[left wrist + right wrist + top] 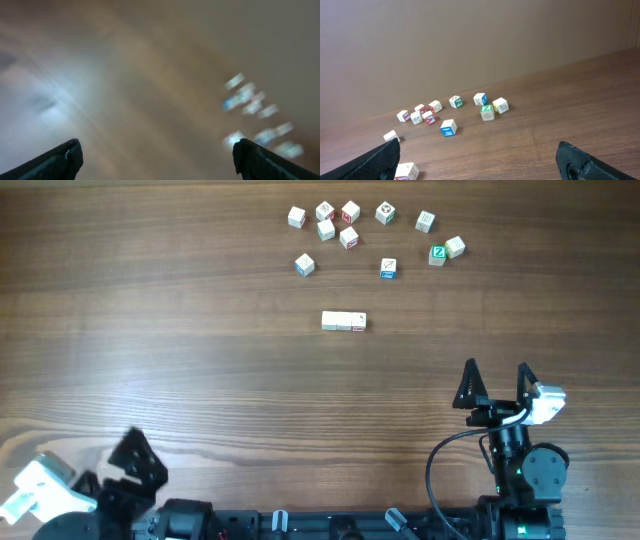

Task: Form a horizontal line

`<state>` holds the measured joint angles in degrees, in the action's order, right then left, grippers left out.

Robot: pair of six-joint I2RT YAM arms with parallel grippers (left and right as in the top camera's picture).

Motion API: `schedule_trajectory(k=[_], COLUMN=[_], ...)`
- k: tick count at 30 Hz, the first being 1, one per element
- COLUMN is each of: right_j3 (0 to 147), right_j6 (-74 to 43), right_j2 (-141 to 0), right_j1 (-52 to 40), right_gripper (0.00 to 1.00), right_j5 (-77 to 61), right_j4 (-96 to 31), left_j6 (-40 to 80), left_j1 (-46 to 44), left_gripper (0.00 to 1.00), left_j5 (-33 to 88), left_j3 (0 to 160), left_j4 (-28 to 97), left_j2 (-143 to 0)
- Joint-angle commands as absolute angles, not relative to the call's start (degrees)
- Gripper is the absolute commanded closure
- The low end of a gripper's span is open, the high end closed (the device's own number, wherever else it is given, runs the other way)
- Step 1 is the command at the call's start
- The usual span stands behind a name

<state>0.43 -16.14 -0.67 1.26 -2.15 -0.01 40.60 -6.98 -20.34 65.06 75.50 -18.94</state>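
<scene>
The horizontal line (343,321) is a short row of three whitish cubes touching side by side at mid-table, its right cube carrying a red mark. That end cube (406,171) shows at the lower left of the right wrist view. My right gripper (497,370) stands open to the lower right of the row, well apart from it, nothing between its fingers (477,152). My left gripper (128,470) sits at the table's near left corner, far from the row. Its wrist view is smeared, but the jaws (157,152) stand wide with nothing between them.
Several loose letter cubes lie scattered at the far side, among them a blue-lettered cube (388,269) (448,127), a green-lettered cube (437,254) (487,112) and a cluster with red letters (340,225). Bare wooden table (200,360) lies between the arms and the row.
</scene>
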Motion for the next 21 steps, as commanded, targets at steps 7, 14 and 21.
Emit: schedule_trajectory(k=[7,14,21], right_j3=[0.3,0.3,0.3], right_j6=[-15.16,-15.18,-15.18], right_j2=[-0.21,-0.21,-0.21], right_j1=[1.48,1.48,1.48], right_gripper=[0.0,0.0,0.0], right_j5=[-3.09,-3.09,-3.09], right_j4=[0.08,0.08,0.08], left_j6=[41.19,40.95,40.71], left_j1=[-5.34,-5.32,-4.89], left_gripper=[0.0,0.0,0.0], left_j5=[-15.2,-16.62,-21.5], left_j3=[36.34,14.83,6.63], left_j4=[44.14,24.1,19.86], left_j2=[-9.78,-1.61,-0.19])
